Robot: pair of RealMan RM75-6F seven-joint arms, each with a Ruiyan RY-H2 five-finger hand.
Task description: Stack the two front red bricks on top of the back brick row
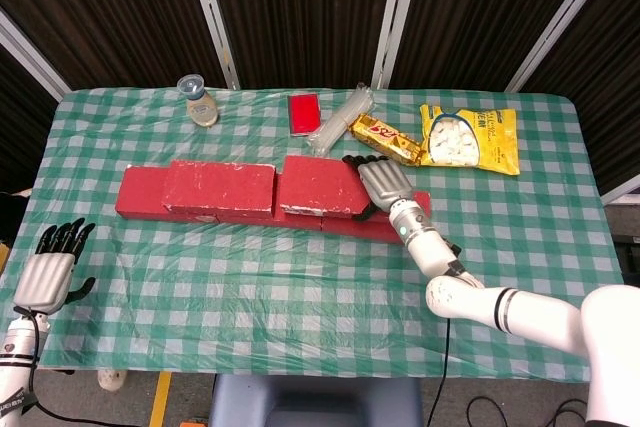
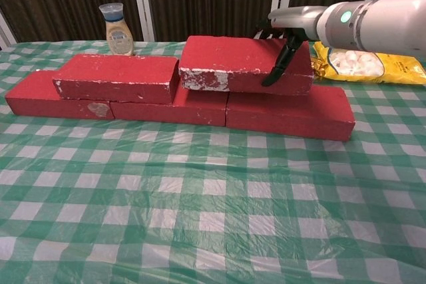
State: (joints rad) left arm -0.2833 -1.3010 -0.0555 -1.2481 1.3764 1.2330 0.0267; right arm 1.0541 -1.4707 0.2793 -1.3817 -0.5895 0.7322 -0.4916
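While just above the row: right hand [image 1: 385, 185] grips second top brick [image 2: 239, 63]
Left hand [image 1: 48, 275]: fingers spread, empty
Behind: bottle [image 2: 118, 28], snack bag [image 1: 468, 137]

No legible text on the yellow snack bag [image 1: 468, 137] or bottle [image 1: 198, 101].

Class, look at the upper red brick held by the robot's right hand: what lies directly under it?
The upper brick is held just above the bottom brick row, spanning two bricks. The right hand grips its end. The surface underneath is covered.

One scuffed red brick lies flat atop the back brick row [image 2: 286, 114]; another is held just above it.
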